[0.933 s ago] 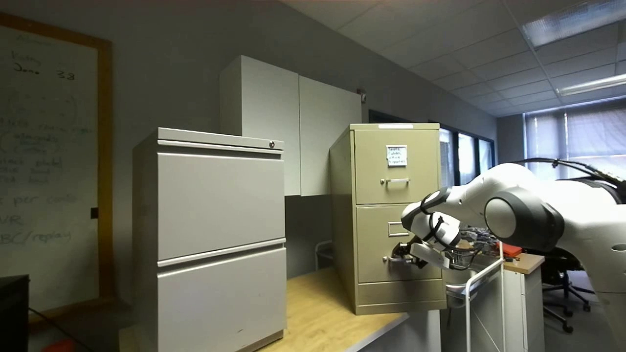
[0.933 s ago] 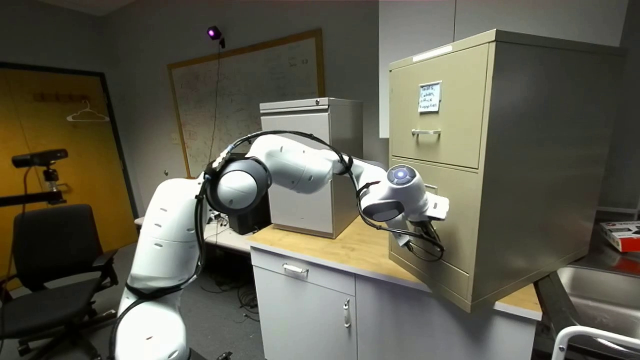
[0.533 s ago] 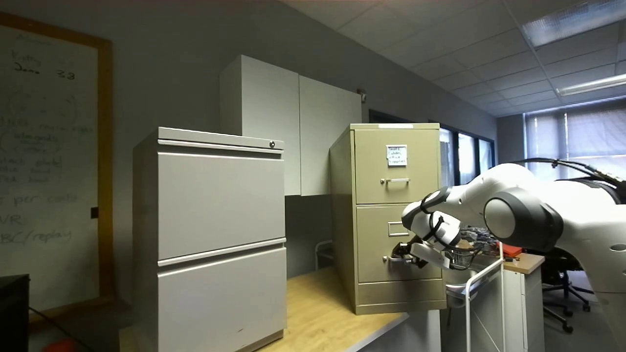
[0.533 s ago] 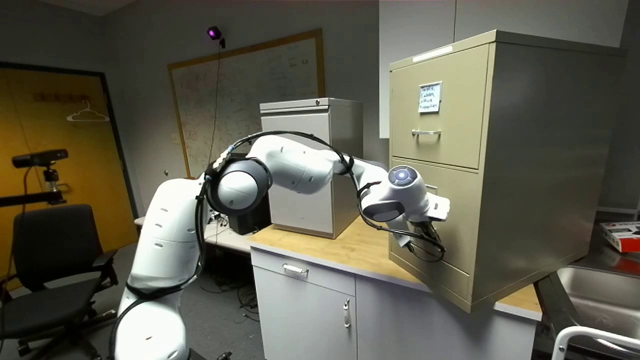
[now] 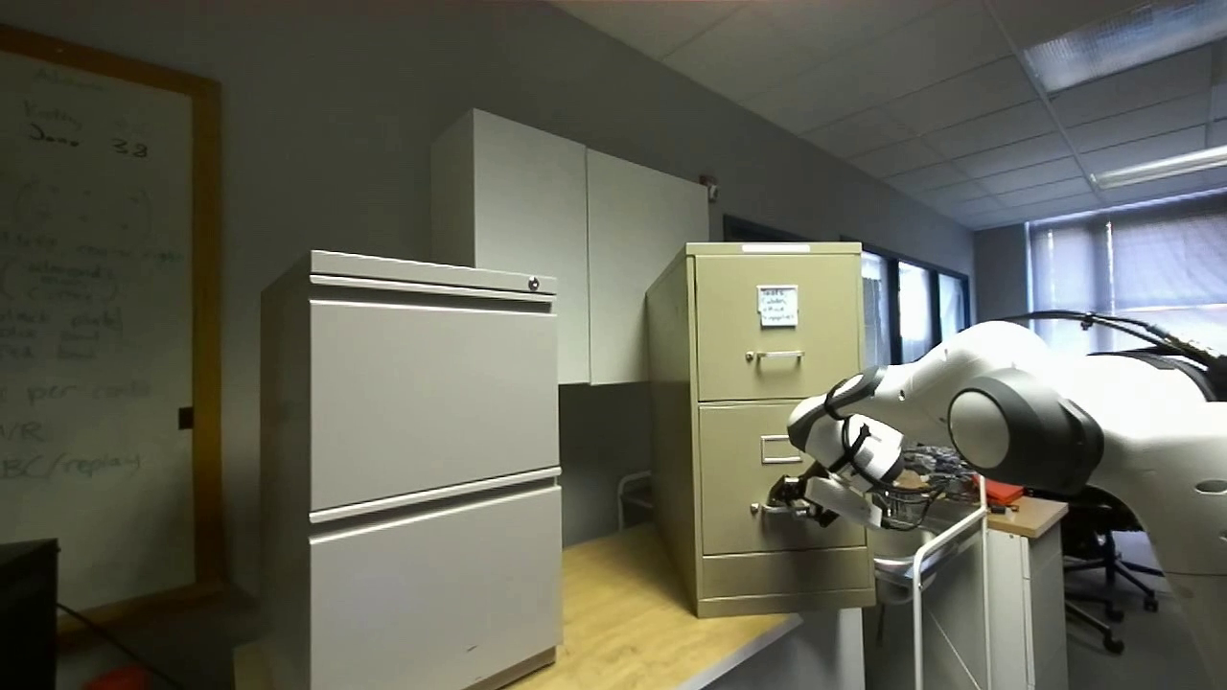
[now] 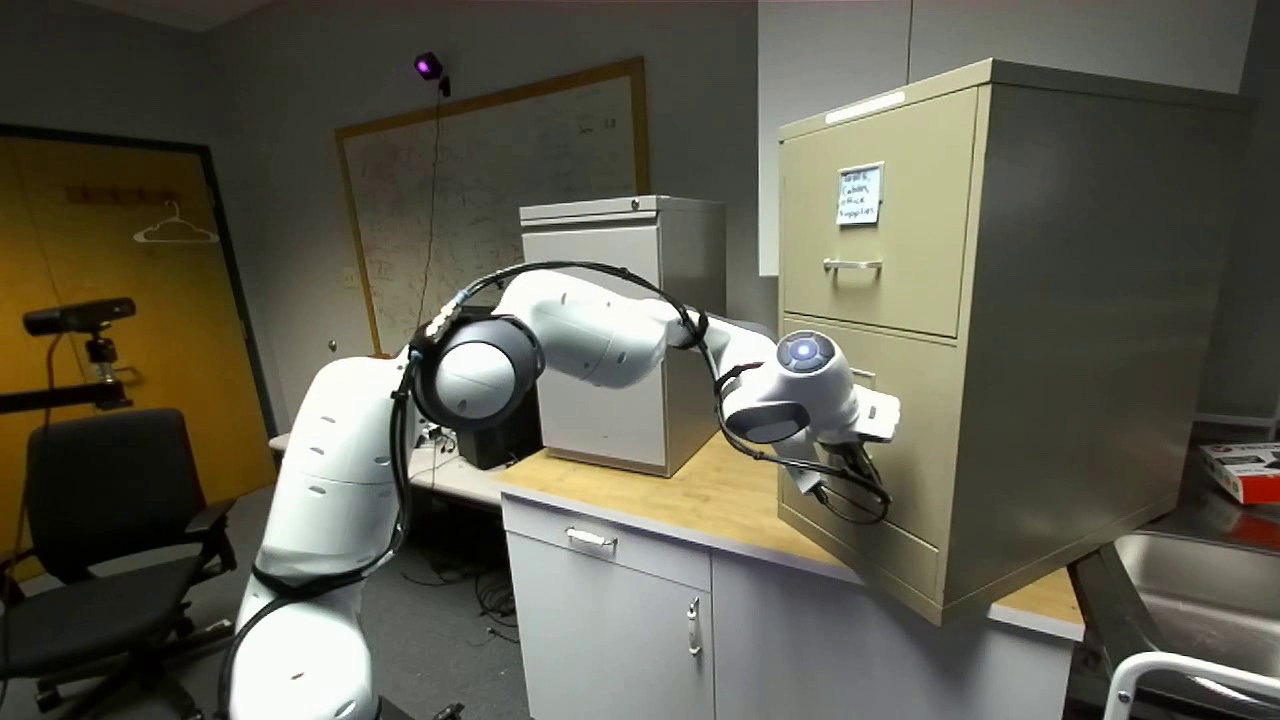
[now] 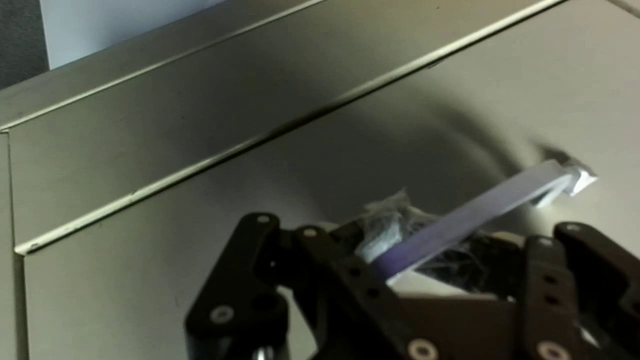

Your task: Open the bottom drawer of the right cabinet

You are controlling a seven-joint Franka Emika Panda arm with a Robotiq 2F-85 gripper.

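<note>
The right cabinet (image 6: 1080, 300) is tall, tan metal, with a paper label on its upper drawer. Its bottom drawer (image 5: 729, 479) sits flush with the cabinet body in both exterior views. My gripper (image 5: 800, 500) is at this drawer's silver handle (image 5: 765, 508), and the arm hides much of the drawer in an exterior view (image 6: 920, 430). In the wrist view the handle bar (image 7: 480, 207) crosses in front of the tape-wrapped fingertips (image 7: 387, 232) and runs under the left finger. The fingers look shut around the bar's far side; I cannot tell whether they pinch it.
A wider light-grey cabinet (image 5: 431, 383) stands left of the tan one on the wooden counter (image 5: 623, 594). White wall cupboards (image 5: 647, 268) hang behind. Near the tan cabinet are a sink (image 6: 1190, 590), a red-and-white box (image 6: 1245, 470) and a white rail (image 5: 918, 604).
</note>
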